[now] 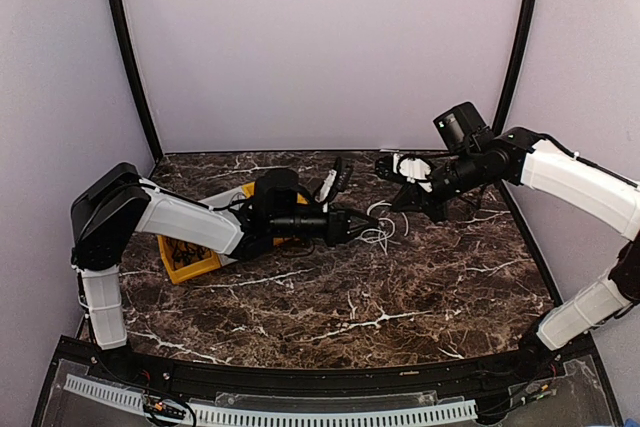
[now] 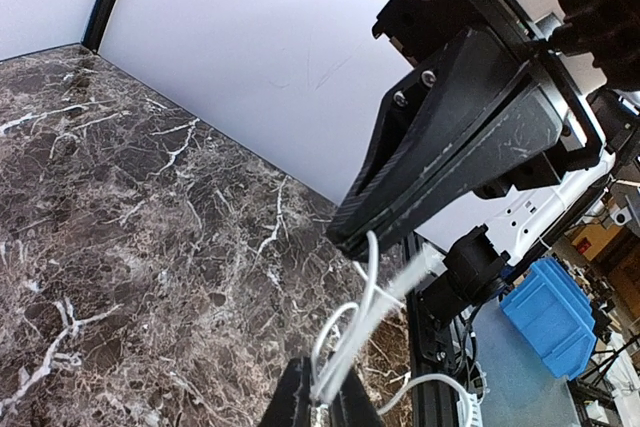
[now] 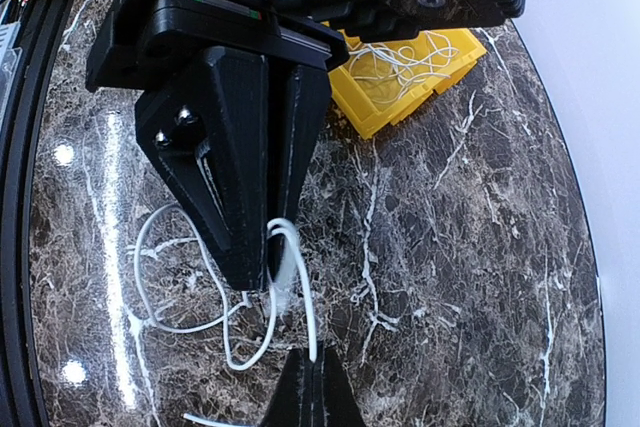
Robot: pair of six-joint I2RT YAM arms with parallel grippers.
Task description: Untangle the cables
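At the left of the top view, a yellow bin (image 1: 185, 265) is seen on the dark marble table (image 1: 330, 317), partly covered by the left arm. In the right wrist view, a loose bundle of thin white cords (image 3: 400, 59) is shown lying inside it.

Just right of the bin, near the middle of the frame, the left gripper (image 1: 352, 225) is held well above the table, pointing right. Its 2 fingers are pressed together on a white cable (image 1: 381, 231), which is seen pinched at their tips in both wrist views. The slack of that cable is hanging in loose loops below and between the 2 grippers, just right of centre.

Further right, the right gripper (image 1: 395, 205) is angled down and to the left, facing the left one nearly tip to tip, with a small gap between them. Its fingers are closed as well, and a strand of the same cable is seen running into their tips.
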